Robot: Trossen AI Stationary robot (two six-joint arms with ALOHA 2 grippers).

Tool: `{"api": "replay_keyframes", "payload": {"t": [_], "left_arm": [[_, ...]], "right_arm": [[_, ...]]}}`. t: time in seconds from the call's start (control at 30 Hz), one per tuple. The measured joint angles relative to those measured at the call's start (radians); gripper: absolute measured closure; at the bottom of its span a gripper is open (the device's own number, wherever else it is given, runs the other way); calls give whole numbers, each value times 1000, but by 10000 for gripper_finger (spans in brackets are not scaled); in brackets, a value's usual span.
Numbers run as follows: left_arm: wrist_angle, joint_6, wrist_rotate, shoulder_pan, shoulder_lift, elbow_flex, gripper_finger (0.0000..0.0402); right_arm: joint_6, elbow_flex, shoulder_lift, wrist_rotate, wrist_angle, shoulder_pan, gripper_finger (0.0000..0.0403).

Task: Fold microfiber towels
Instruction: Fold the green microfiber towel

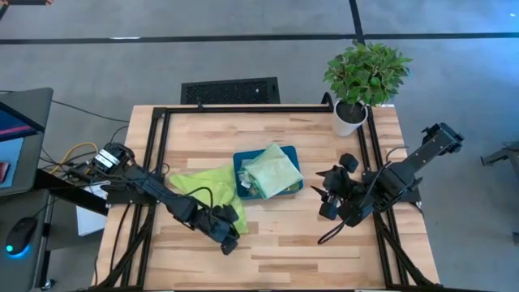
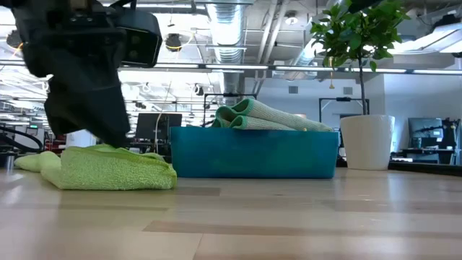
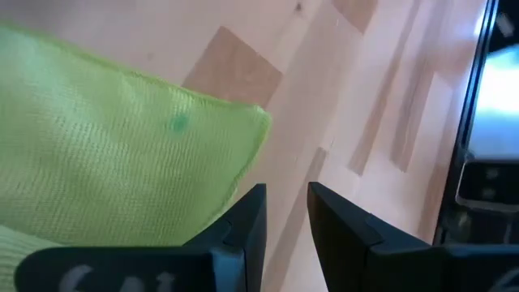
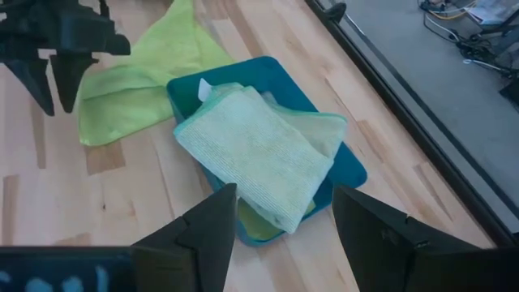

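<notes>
— So how far along is the folding?

— Partway, by my reading. The teal tray (image 1: 242,161) sits mid-table and holds a pale sage green towel (image 4: 255,150) folded on top of a small stack; at least one more folded cloth shows under it, though I cannot tell how many or which colours. Those look finished.

— And the one still out?

— The lime green towel (image 1: 203,180) lies on the table (image 1: 276,243) just left of the tray, touching or nearly touching its left wall. In the low view it reads as a doubled, lumpy bundle, and from above one point trails off to the left, so I'd judge it half folded at best and not yet tidy.

— Where are the arms?

— The left gripper (image 1: 229,236) hangs low over the bare wood at the near right corner of that lime towel. Its wrist view shows the two fingers (image 3: 243,223) standing a narrow gap apart, nothing between them, the towel's corner just beside them. The right gripper (image 1: 328,195) waits to the right of the tray, jaws spread wide and empty, facing the tray.

— What's left, then?

— As I see it, square up the lime towel, fold it again, and set it in the tray with the others. No grey or yellow towel shows clearly anywhere; they may be under the sage one.
</notes>
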Motion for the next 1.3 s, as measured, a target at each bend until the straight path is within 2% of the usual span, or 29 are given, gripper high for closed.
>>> {"api": "replay_keyframes", "payload": {"t": [0.1,0.2,0.37,0.47,0.53,0.87,1.03,1.3], "left_arm": [[-18,-28,-20,7,-1,20,317],[-133,33,-48,18,-2,73,318],[-524,48,-175,36,-2,237,318],[-734,-27,-271,44,-4,318,318],[-805,-84,-282,59,-4,347,318],[-819,-79,-252,134,46,335,318],[-804,-37,-196,150,91,334,318],[-802,-37,-230,153,99,334,318]], "right_arm": [[0,0,0,0,1,0,177],[0,0,0,0,18,0,177],[0,0,0,0,26,0,177],[0,0,0,0,34,0,177],[0,0,0,0,40,0,177],[0,0,0,0,41,0,177],[0,0,1,-1,39,0,177],[0,0,1,0,36,0,177]]}}
